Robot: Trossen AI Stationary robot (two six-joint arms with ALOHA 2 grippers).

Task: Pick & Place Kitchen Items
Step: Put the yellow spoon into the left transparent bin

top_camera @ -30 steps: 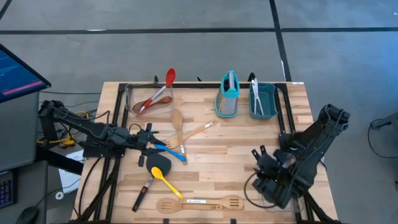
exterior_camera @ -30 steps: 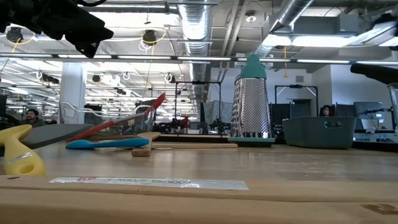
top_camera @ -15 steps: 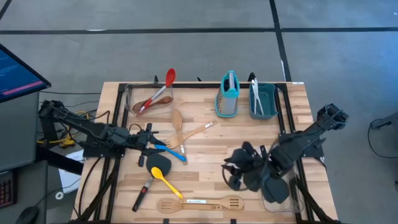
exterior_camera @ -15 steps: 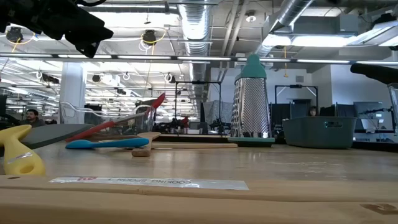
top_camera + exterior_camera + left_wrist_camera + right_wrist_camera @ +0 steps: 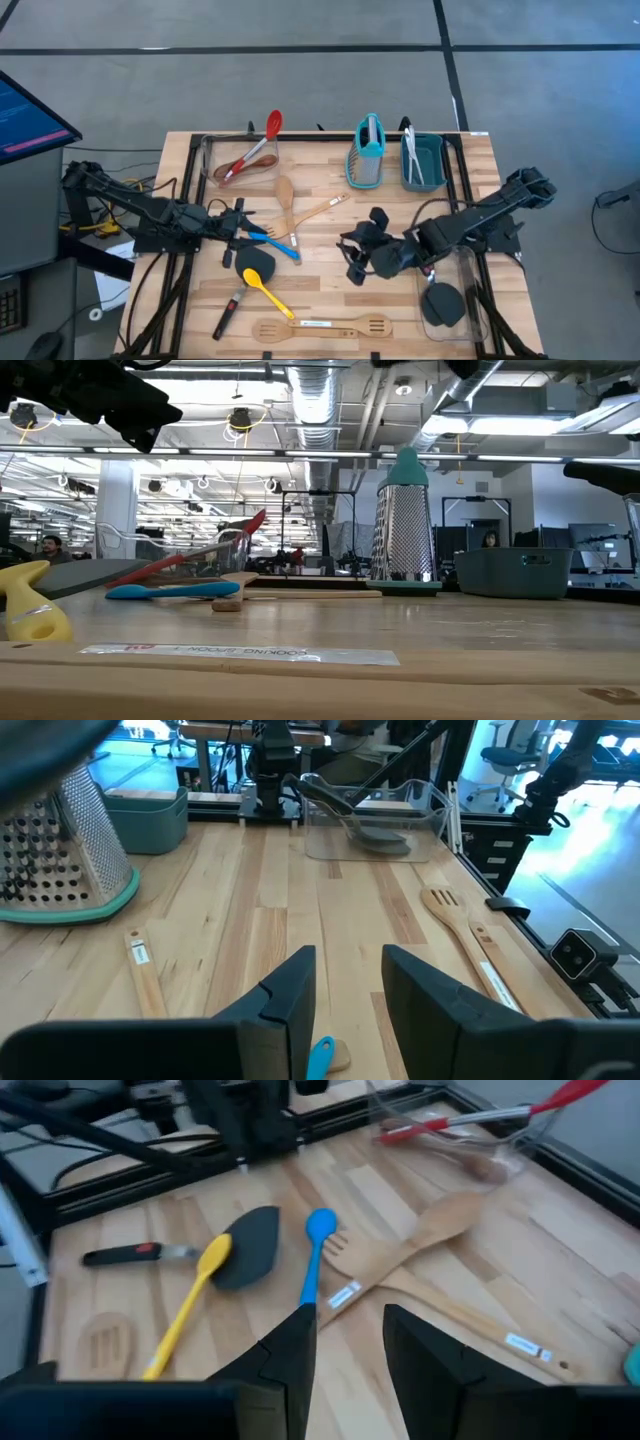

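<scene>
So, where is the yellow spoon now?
In the high view the yellow spoon lies front left on the table, between the black spatula and the slotted wooden spatula.

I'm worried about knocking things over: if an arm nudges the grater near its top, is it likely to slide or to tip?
The grater stands upright, tall over a modest base, so a high push would probably tip it rather than slide it. Its perforated metal walls look stiff, so it should keep its shape. The teal bin stands just beside it, so a fall that way would likely strike it.
</scene>
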